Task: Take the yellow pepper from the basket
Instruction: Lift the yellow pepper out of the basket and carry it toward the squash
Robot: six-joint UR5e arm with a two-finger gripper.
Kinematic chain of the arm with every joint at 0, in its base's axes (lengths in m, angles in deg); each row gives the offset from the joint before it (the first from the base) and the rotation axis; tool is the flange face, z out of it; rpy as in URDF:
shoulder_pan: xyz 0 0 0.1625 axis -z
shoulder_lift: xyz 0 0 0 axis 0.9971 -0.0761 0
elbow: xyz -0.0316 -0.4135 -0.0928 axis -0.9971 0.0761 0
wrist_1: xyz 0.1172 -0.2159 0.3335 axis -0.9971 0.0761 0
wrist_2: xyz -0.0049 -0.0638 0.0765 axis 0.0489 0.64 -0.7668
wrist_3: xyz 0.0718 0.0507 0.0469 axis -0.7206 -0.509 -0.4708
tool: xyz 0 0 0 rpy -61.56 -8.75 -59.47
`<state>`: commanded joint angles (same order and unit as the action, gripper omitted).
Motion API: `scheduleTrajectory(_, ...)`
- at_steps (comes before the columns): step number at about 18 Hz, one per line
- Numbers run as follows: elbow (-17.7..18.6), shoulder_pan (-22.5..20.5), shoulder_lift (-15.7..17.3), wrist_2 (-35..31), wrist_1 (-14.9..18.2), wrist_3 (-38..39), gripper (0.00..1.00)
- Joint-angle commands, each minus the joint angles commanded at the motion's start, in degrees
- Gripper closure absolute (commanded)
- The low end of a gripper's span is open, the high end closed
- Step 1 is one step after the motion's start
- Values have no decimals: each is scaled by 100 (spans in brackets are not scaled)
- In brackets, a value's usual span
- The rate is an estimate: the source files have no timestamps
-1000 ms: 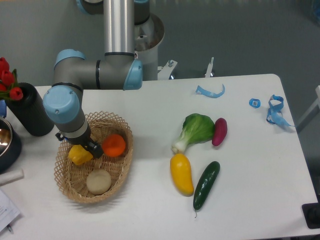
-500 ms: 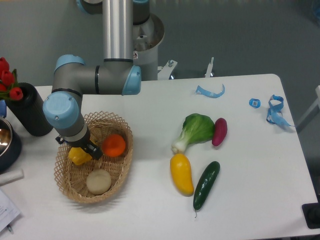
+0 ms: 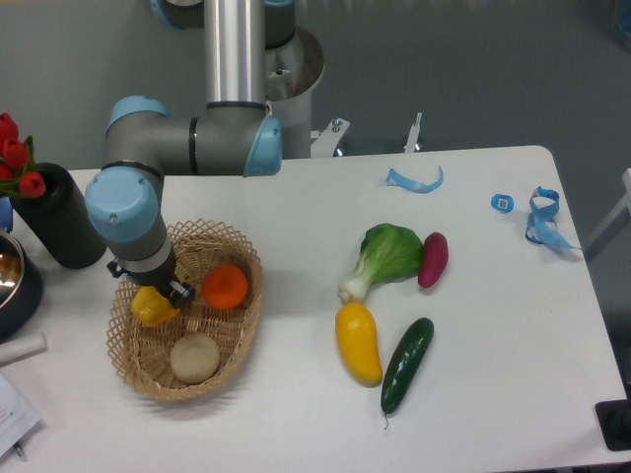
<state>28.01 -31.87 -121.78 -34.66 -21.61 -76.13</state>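
The yellow pepper [image 3: 153, 307] sits in the basket [image 3: 237, 335] at its nine o'clock side (orange [image 3: 226, 287] at three o'clock); we see the gripper [image 3: 163, 295] pinching it from above.

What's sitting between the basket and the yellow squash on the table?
Nothing: the fixed camera shows bare white table between the basket and the yellow squash.
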Motion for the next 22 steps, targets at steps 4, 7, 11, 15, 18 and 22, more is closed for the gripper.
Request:
scheduleTrajectory(4,-106,-421,211,-25,-9,0,59)
scheduleTrajectory(7,-202,-782,378,-148,-44,-53,56)
scheduleTrajectory(11,-229,-1388,458,-991,-44,-683,58)
scheduleTrajectory(15,-308,-2231,493,-1036,-53,-1370,58)
scheduleTrajectory(18,-544,-2715,423,-1036,-62,-1669,58)
scheduleTrajectory(22,-615,-3374,247,-1010,-483,-2396,58)
